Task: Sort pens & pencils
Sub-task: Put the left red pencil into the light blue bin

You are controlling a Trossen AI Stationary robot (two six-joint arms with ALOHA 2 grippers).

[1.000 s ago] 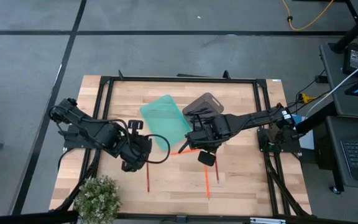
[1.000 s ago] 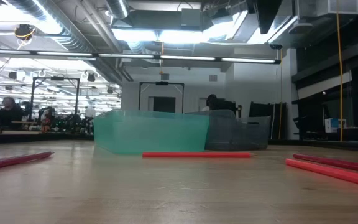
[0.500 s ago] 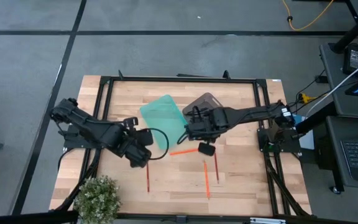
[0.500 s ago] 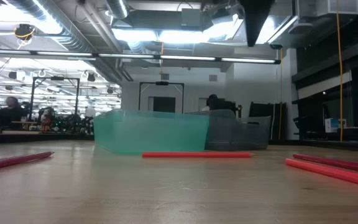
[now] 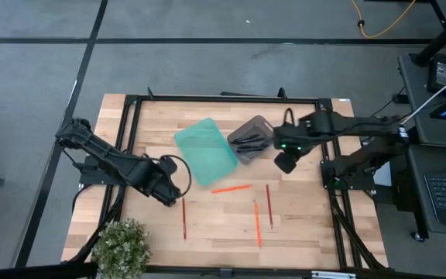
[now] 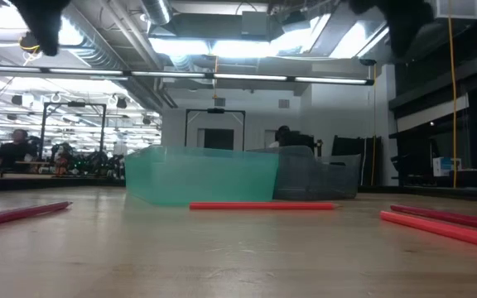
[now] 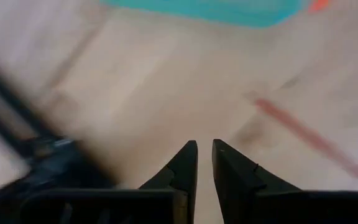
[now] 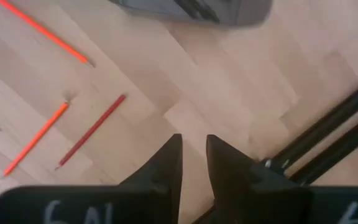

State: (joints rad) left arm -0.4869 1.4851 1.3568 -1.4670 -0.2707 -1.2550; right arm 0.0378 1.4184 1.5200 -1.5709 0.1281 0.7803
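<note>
You are facing thin, stiff, roll-prone orange-red wooden pencils (image 5: pixel 258 222); both empty grippers (image 7: pixel 204 163) (image 8: pixel 192 162) are standing slightly apart, so pinch mid-shaft

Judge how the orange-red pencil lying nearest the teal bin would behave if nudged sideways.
The thin orange-red pencil lies flat on the bare wooden table, so it would probably roll or skid. Slender and straight, it likely stays stiff and weighs little. Its low profile may make pinching awkward.

The left wrist view is blurred; a pencil (image 7: pixel 306 137) there shows only as a smear.
</note>
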